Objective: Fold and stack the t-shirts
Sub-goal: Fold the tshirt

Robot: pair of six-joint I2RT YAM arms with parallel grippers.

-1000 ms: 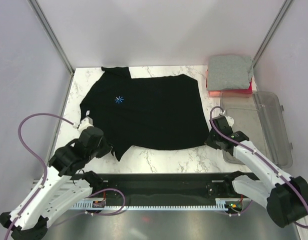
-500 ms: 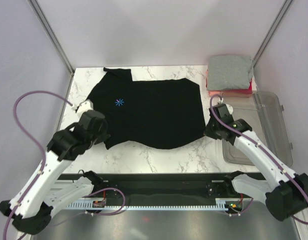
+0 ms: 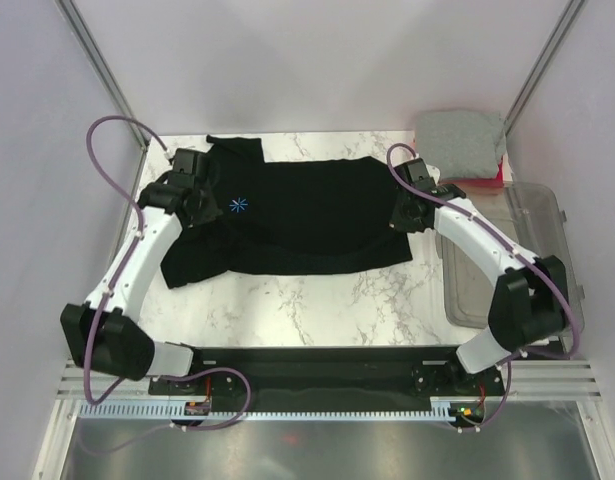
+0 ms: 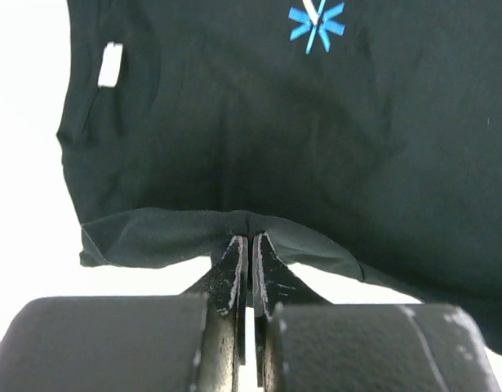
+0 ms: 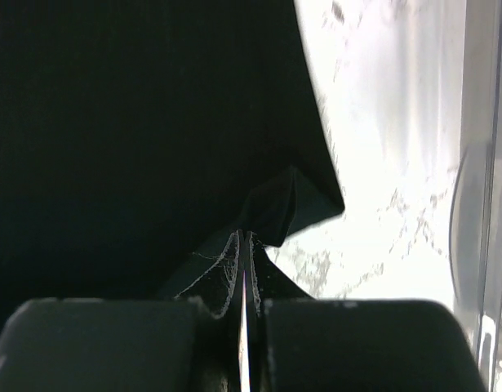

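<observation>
The table (image 3: 317,300) carries everything. On it the black tee (image 3: 317,215) is the largest piece and the one unfinished. It lies spread out just left of the bin (image 3: 547,225), with its near edge held up and over its own body, so I judge the first fold is only half made. The cloth is doubled and rumpled where I hold it, and a loose flap sticks out at the tee's corner farthest from the bin on the near side.

The grey tee (image 3: 459,140) sits as a folded square just past the bin's far end. The red-pink tee (image 3: 499,172) shows only as a thin strip under it, on the edge facing the bin. I take those two to be done and stacked.

My right pincer (image 5: 244,237) is clamped tight on a peak of the black tee's edge on the side next to the bin. My left pincer (image 4: 251,241) is clamped the same way on a pinch of the black hem at the side far from the bin, with the blue logo (image 4: 316,20) just ahead of it.

What remains, as I judge it:
- lay this fold down flat
- tuck in the loose flap
- fold the tee down to a square
- set it on the pile past the bin's far end
</observation>
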